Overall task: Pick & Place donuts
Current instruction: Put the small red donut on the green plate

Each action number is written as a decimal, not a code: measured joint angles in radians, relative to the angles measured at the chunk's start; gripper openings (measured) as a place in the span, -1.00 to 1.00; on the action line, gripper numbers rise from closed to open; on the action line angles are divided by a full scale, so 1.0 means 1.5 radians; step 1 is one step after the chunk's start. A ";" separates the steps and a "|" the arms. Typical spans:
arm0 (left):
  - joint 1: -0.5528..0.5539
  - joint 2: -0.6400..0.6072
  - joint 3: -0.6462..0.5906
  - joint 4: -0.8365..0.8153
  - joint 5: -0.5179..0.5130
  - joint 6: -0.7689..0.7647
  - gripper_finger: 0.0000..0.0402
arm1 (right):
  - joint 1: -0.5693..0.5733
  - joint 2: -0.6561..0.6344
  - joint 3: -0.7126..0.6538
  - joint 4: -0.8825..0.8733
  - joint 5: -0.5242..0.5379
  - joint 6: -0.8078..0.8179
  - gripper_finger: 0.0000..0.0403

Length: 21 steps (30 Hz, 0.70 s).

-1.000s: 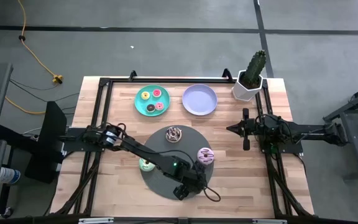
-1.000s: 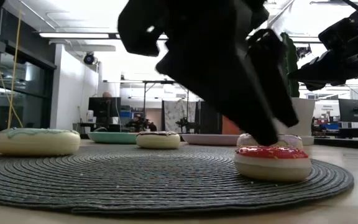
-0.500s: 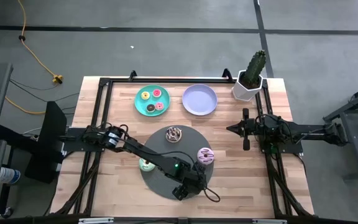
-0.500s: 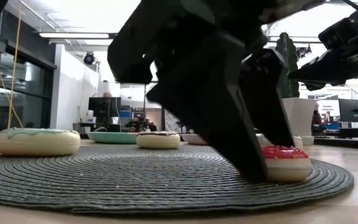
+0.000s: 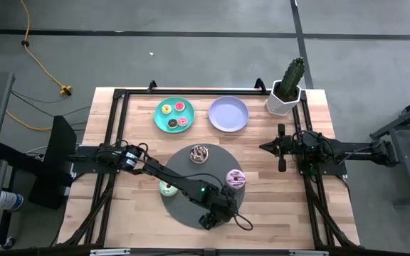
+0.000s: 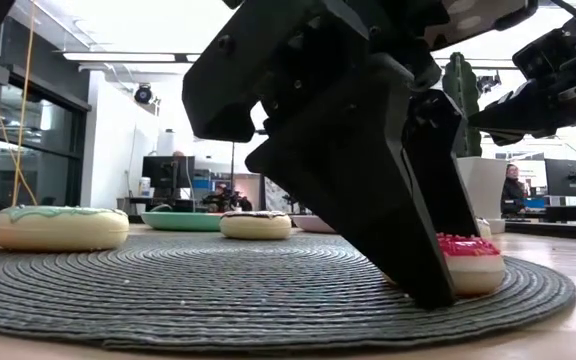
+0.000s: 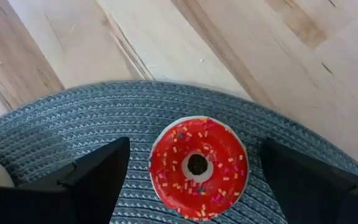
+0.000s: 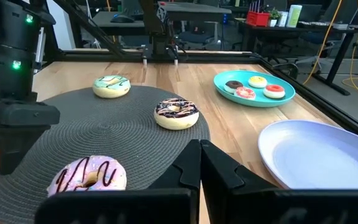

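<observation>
Eight donuts visible: four on the mat (image 5: pixel 184 206), four on the teal plate (image 5: pixel 161 119). Left tool (image 7: pixel 194 180) wide open, straddling the red donut (image 7: pixel 197 165); right tool (image 8: pixel 197 165) closed, empty.

No legible text (labels, brands, numbers) anywhere.

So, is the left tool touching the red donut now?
Apart: in the left wrist view, mat shows between the red donut and each finger of the left tool.
</observation>
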 joint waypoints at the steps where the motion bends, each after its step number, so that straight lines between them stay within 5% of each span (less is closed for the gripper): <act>1: 0.000 0.000 0.000 0.000 0.000 0.000 0.75 | 0.000 0.000 0.000 0.000 0.000 0.000 -1.00; 15: 0.008 0.000 0.000 -0.014 0.006 -0.073 0.74 | 0.000 0.000 0.000 0.000 0.000 0.000 -1.00; 21: 0.008 0.001 0.000 -0.022 0.023 -0.094 0.55 | 0.000 0.000 0.000 0.000 0.000 0.000 -1.00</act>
